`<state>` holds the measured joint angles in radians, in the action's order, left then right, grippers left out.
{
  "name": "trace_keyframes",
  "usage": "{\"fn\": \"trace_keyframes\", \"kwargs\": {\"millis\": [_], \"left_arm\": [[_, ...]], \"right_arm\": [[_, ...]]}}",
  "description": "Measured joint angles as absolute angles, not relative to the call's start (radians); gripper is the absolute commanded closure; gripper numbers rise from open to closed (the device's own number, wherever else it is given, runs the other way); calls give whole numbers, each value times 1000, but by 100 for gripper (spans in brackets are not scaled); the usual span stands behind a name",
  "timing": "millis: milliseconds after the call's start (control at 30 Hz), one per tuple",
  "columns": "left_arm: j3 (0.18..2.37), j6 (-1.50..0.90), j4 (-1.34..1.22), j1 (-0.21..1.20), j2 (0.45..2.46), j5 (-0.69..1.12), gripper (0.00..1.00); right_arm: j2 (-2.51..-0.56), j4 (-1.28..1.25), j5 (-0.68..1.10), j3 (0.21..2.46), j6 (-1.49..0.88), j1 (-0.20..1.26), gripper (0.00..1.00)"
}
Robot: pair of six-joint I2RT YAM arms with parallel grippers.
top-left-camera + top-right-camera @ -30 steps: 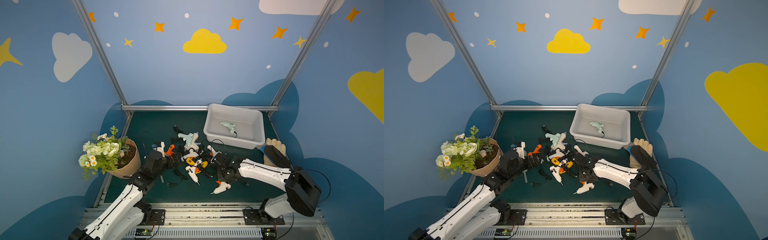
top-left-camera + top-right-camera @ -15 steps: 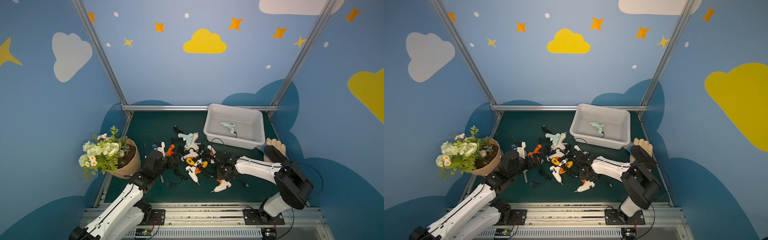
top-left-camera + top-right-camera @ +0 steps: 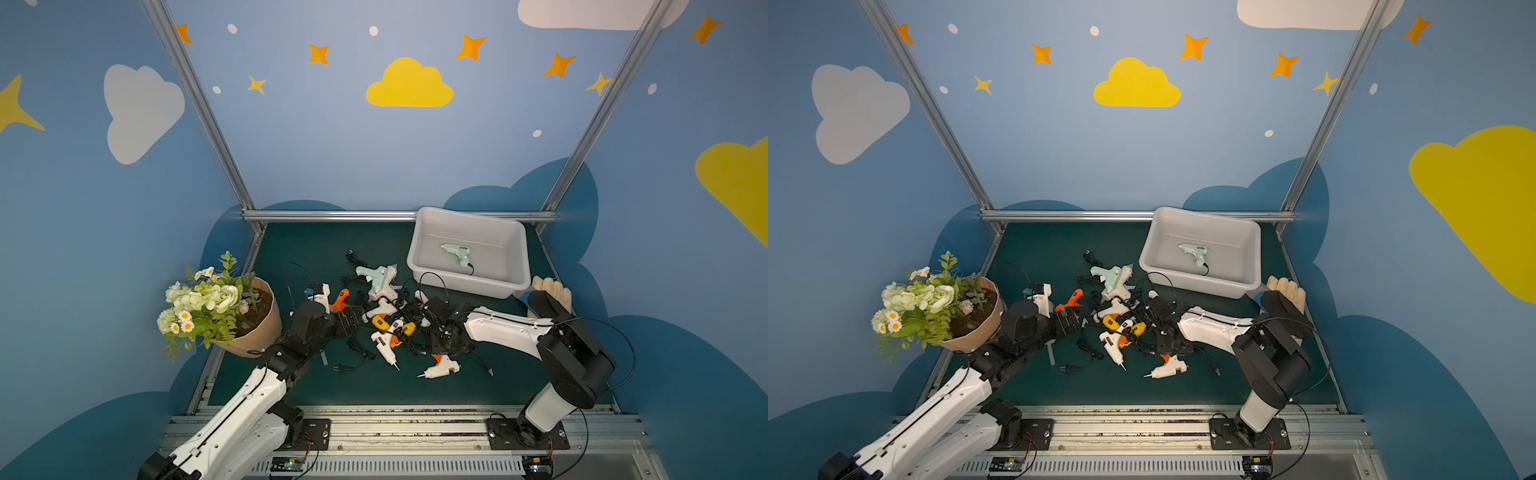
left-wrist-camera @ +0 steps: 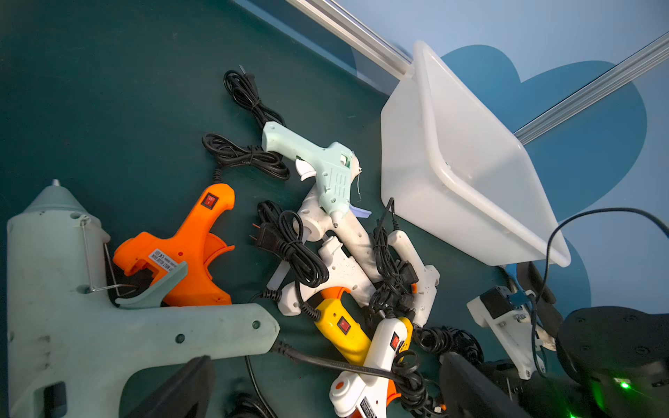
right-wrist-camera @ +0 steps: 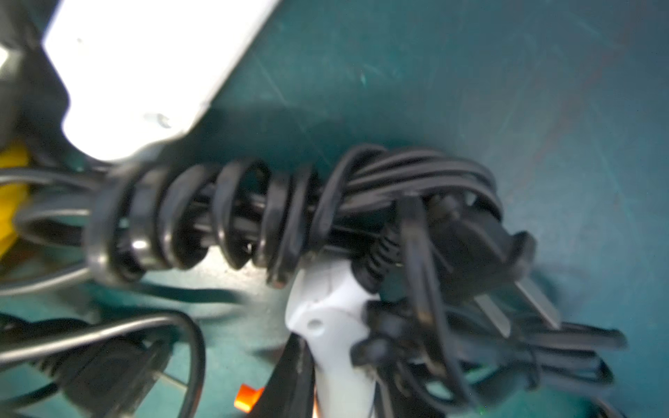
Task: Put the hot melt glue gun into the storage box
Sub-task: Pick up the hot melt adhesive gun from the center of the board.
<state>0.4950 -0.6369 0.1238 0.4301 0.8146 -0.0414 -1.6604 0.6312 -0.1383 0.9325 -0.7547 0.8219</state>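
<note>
Several hot melt glue guns with black cords lie tangled mid-table. My right gripper (image 3: 432, 332) (image 5: 336, 376) is low in the pile's right side, shut on the handle of a white glue gun (image 5: 333, 325); its far finger is hidden by cords. My left gripper (image 3: 353, 324) (image 4: 325, 391) stands open at the pile's left side, over a cord beside a white and yellow gun (image 4: 380, 362). A big pale mint gun (image 4: 90, 307) and an orange gun (image 4: 192, 249) lie close to it. The storage box (image 3: 461, 282) (image 3: 1192, 282) at back right holds one mint gun (image 3: 457, 252).
A paper-wrapped flower pot (image 3: 232, 307) leans at the left edge by my left arm. Work gloves (image 3: 552, 286) lie right of the box. A loose white gun (image 3: 438, 368) and a plug with cord (image 3: 349, 365) lie toward the front. A metal rail (image 3: 332, 215) bounds the back.
My right gripper's jaws have closed on the white gun's handle, and the right arm's elbow has swung a little inward. The left arm has not moved.
</note>
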Motion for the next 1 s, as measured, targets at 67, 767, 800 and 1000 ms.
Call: {"fn": "trace_keyframes", "kwargs": {"millis": [67,767,800,1000], "left_arm": [[495,-637,130,430,807,-44,0],[533,-594,304,430,649,-139,0],[538,-591,311,430,641,-142,0],[576,-579,364,429,612,-163,0]], "right_arm": [[-1660,631,-138,933,-749,824,99],[-1184,616,-218,951,-632,930,100],[-1152,613,-229,950,-630,930,100],[-986,572,-275,951,-579,914,100]]}}
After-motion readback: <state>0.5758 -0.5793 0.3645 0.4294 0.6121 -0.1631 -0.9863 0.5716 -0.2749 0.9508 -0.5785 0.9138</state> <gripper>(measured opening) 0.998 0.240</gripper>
